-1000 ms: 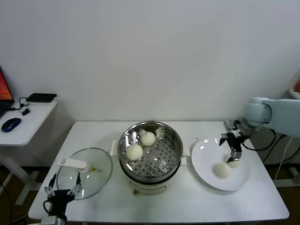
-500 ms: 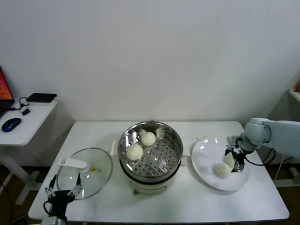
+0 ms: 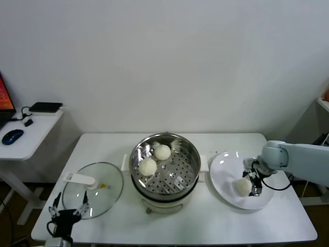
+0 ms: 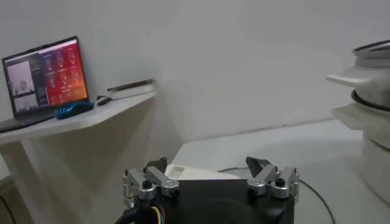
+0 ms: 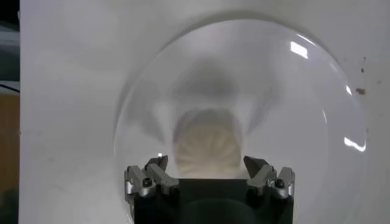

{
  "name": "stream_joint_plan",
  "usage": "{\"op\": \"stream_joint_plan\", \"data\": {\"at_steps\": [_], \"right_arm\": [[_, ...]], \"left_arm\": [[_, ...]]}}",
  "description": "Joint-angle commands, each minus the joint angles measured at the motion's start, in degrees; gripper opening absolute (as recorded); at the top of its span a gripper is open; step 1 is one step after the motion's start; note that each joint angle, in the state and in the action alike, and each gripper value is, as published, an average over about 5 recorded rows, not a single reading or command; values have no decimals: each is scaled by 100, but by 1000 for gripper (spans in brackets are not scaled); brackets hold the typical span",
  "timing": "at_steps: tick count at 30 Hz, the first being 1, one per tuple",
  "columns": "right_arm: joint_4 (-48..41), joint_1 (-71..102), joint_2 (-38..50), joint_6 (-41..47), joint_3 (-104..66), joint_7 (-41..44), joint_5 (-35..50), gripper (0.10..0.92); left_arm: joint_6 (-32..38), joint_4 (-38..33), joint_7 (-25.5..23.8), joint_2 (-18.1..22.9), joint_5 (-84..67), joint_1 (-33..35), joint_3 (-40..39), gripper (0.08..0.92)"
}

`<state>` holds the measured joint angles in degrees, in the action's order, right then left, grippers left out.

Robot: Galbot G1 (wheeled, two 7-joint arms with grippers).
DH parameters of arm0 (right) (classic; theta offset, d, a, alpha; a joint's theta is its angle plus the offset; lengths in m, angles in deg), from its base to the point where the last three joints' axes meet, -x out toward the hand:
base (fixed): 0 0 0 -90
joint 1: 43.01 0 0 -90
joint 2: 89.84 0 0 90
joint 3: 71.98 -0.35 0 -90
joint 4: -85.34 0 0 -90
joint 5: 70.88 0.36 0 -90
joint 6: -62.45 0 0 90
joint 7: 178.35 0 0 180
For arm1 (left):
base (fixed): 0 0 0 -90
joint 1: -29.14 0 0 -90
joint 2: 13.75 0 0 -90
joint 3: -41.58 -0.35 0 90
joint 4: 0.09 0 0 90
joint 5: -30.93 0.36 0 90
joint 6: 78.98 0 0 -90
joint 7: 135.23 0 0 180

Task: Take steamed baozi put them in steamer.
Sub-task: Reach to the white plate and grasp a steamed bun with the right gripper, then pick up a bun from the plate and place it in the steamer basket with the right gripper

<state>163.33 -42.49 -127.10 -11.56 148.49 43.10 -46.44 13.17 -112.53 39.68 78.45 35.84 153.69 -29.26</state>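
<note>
Lighting: bright, even, diffuse; soft faint shadows under objects on the white worktop (image 3: 205, 216). Glare: small highlights on the plate (image 5: 341, 97) rim at 1 and 3 o'clock; sheen on the steamer (image 3: 191, 154) wall. Blur: right wrist view smeared around the baozi (image 5: 208, 145). Left wrist view: background laptop (image 4: 46, 76) soft.

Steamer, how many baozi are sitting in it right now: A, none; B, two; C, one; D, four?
B: the head view shows two baozi on the perforated tray inside the steamer.
</note>
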Motion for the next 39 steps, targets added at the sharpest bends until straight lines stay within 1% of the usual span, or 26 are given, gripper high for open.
{"op": "stream_joint_plan", "data": {"at_steps": [1, 3, 9, 13, 17, 25, 28, 32, 35, 39], "right_arm": [[-58, 253, 0, 40, -174, -47, -78, 820], [-58, 244, 0, 40, -165, -43, -84, 801], [-41, 212, 4, 40, -168, -56, -138, 693], [143, -157, 50, -10, -29, -19, -136, 672], [505, -1157, 9, -272, 385, 219, 50, 663], [763, -3522, -877, -1576, 1132, 947, 881, 669], [878, -3976, -1239, -2098, 1009, 1145, 1197, 670], [1199, -4157, -1620, -2584, 655, 1283, 1445, 670], [1555, -4187, -1923, -2971, 520, 1305, 1378, 670], [1803, -4066, -2381, -3652, 372, 1175, 902, 670]], "left_arm": [[10, 7, 2, 232, 11, -12, -12, 823], [17, 12, 2, 233, 11, -14, -11, 823], [20, 5, 4, 240, 10, -14, -13, 823], [26, -6, 7, 243, 9, 0, -8, 823], [25, -13, 6, 237, 18, 10, -9, 823], [25, 1, 2, 221, 66, 40, -15, 823], [28, 5, 4, 219, 68, 43, -14, 823], [42, 32, 3, 213, 68, 23, -19, 823], [61, 30, 1, 208, 66, 18, -24, 823], [73, 17, 2, 200, 54, 40, -16, 823]]}}
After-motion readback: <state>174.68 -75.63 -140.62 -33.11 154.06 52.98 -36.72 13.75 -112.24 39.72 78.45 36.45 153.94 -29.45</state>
